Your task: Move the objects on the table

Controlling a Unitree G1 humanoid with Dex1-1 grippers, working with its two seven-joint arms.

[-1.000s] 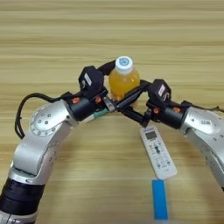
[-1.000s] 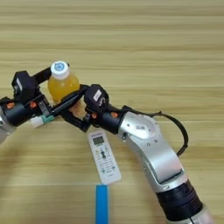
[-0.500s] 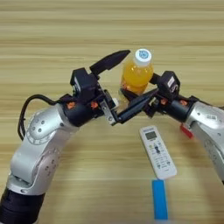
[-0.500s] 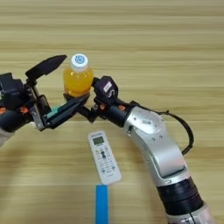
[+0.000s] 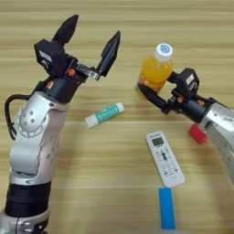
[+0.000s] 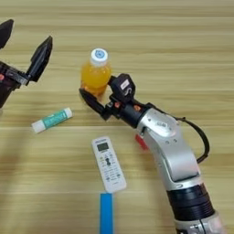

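One wooden table (image 5: 117,18) fills both views. Two arms reach in from the bottom. The left gripper (image 5: 91,39) sits at about ten o'clock from the middle, raised, its two black fingers spread wide with nothing between them. The right gripper (image 5: 153,87) is at about two o'clock, its fingers closed around the lower part of the orange-drink bottle (image 5: 155,71), one finger running along the near side of the base.

There is one bottle, standing with its white cap up. One white remote control (image 5: 165,158) lies at about five o'clock, lengthways toward the robot. One blue strip (image 5: 167,208) lies just below the remote, near the bottom edge. One white-and-teal tube (image 5: 104,114) lies on its side just left of the middle, tilted, cap end toward two o'clock, well apart from both grippers. One red cube (image 5: 198,134) shows at about four o'clock, partly hidden behind the right forearm.

Against the view of a second ago, the bottle has moved rightward with the right gripper. The left gripper, then close beside the bottle, has let go, risen and opened wide. The tube, then hidden under the arms, now lies in plain sight.
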